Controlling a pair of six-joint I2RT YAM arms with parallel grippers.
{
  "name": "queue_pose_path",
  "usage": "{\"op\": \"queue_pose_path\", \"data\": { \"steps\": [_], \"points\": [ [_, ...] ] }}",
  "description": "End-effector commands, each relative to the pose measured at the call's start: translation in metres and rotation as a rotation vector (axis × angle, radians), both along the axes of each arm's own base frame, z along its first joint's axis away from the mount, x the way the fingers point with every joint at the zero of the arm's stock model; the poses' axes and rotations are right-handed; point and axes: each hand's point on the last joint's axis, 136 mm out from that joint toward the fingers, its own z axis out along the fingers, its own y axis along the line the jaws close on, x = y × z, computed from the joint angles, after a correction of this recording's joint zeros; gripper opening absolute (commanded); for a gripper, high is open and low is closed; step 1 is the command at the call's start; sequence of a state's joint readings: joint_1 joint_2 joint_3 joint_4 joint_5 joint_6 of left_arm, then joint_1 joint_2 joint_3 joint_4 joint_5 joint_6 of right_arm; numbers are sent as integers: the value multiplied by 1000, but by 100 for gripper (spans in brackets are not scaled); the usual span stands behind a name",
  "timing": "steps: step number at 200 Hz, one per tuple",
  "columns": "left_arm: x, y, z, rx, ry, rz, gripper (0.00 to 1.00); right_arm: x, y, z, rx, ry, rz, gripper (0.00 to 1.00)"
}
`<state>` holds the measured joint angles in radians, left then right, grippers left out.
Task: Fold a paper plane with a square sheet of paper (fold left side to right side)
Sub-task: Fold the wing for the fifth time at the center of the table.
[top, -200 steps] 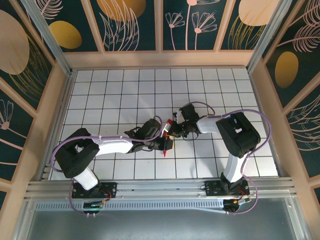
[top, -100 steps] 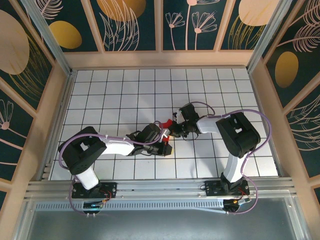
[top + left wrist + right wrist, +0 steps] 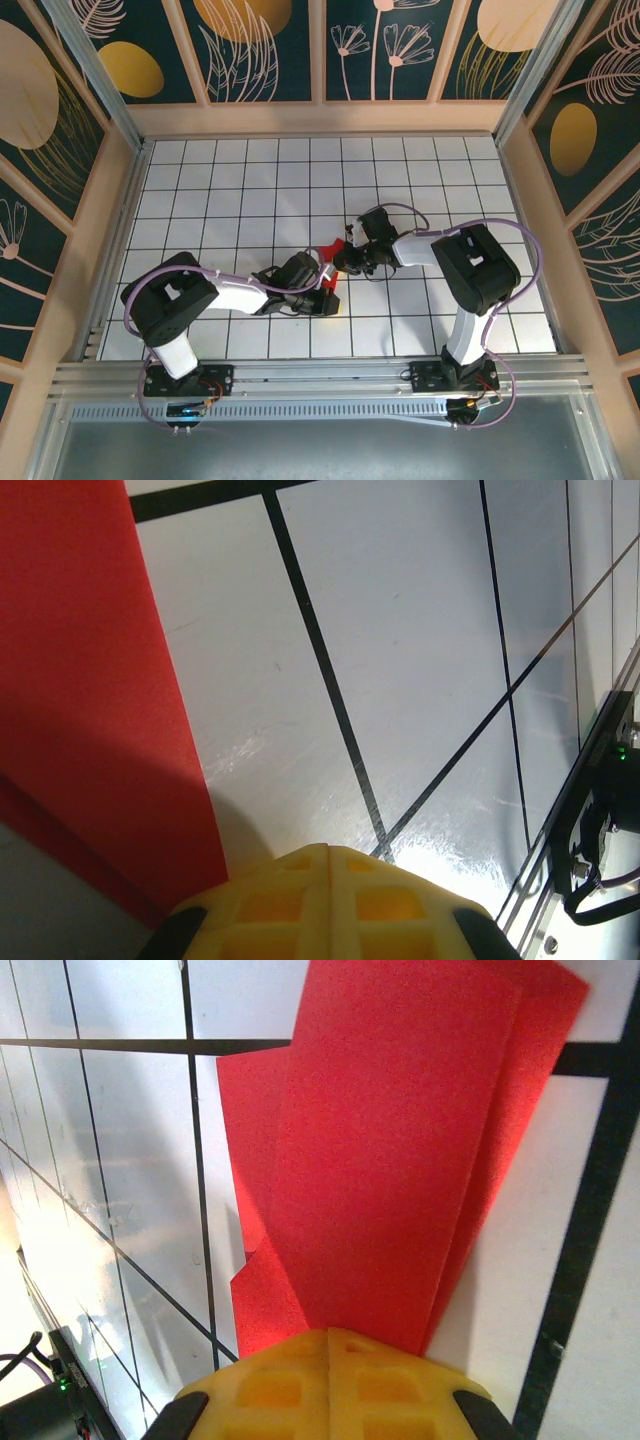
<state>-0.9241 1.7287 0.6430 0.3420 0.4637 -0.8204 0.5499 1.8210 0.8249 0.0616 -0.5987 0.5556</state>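
The red paper [image 3: 330, 249] lies folded into a narrow layered shape near the middle of the table, mostly hidden under both grippers. My right gripper [image 3: 345, 262] is shut, its yellow tips [image 3: 328, 1332] resting on the folded layers [image 3: 390, 1140], which fan out ahead of it. My left gripper [image 3: 324, 296] is also shut, with its tips [image 3: 328, 848] down on the white tile just beside the paper's straight edge [image 3: 80, 680]. Nothing sits between either pair of jaws.
White tabletop with a black grid [image 3: 240, 190], walled by wooden panels [image 3: 120, 220] on three sides. A metal rail [image 3: 320, 375] carrying the arm bases runs along the near edge, and its corner [image 3: 600, 810] lies to the right of the left gripper.
My left gripper slid toward the near edge along the paper, covering the red tip that showed below it. Its elbow folded inward. The right arm stayed put.
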Motion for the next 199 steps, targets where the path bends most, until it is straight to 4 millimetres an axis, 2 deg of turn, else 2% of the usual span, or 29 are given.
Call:
{"op": "queue_pose_path", "data": {
  "steps": [1,64,67,87,144,175,199],
  "points": [
    [-9,3,-4,4,19,-8,3,-40,-47,-70,-294,151,-26,0],
    [-29,16,-20,62,47,-37,3,-39,-48,-70,-304,153,-24,0],
    [-28,15,-13,46,34,-36,3,-39,-48,-70,-304,151,-23,0],
    [-29,18,-6,31,19,-25,3,-39,-48,-70,-303,150,-21,0],
    [0,17,54,-61,-130,31,3,-40,-45,-70,-300,153,-15,0],
    [28,28,57,-89,-112,118,2,-40,-44,-69,-296,149,-18,0],
    [36,23,51,-78,-115,104,1,-39,-43,-67,-294,148,-16,0]
  ]
}}
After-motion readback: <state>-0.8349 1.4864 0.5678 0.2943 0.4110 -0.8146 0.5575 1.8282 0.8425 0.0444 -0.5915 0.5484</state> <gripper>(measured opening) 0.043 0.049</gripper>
